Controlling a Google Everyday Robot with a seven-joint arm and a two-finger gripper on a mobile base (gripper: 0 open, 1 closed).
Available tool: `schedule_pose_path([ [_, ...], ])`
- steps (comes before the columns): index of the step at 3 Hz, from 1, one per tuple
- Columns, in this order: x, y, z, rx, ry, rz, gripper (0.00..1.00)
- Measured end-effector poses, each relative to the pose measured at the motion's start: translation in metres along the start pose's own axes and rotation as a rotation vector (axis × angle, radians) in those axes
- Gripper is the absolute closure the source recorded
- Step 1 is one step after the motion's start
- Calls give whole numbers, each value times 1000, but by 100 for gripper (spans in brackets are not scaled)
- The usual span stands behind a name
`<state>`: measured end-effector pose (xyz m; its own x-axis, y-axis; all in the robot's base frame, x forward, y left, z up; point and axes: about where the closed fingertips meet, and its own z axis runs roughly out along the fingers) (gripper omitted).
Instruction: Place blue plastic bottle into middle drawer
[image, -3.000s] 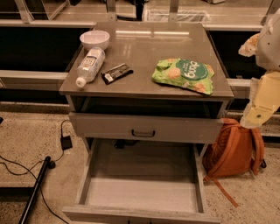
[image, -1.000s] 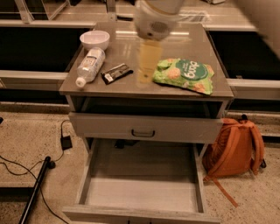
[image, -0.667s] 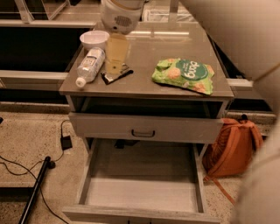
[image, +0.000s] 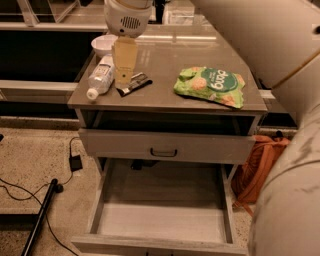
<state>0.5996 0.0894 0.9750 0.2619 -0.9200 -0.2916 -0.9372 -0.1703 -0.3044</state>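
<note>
On the cabinet top the blue plastic bottle lies just beside the gripper, whose opening I cannot tell.

Pincer over cabinet top, just beside lying blue plastic bottle, middle drawer open below

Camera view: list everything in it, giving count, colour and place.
bottle: one, clear with white cap, lying on the cabinet top, left
bowl: one, white, back left of the top
bar: one, dark wrapper, right of the bottle
chip bag: one, green, right of the top
cabinet: one, grey
handled drawer: one, grey, shut
open drawer: one, grey, pulled out at the bottom
backpack: one, orange, floor right
cables: black, floor left
arm: white, upper right
gripper: one, pale, above the top between bottle and bar
</note>
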Motion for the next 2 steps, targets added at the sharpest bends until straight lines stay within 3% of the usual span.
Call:
schedule_pose_path([
  [1, -7, -4, 18, 1, 120, -169, 0],
  [2, 8, -11, 19, 99, 259, -328, 0],
])
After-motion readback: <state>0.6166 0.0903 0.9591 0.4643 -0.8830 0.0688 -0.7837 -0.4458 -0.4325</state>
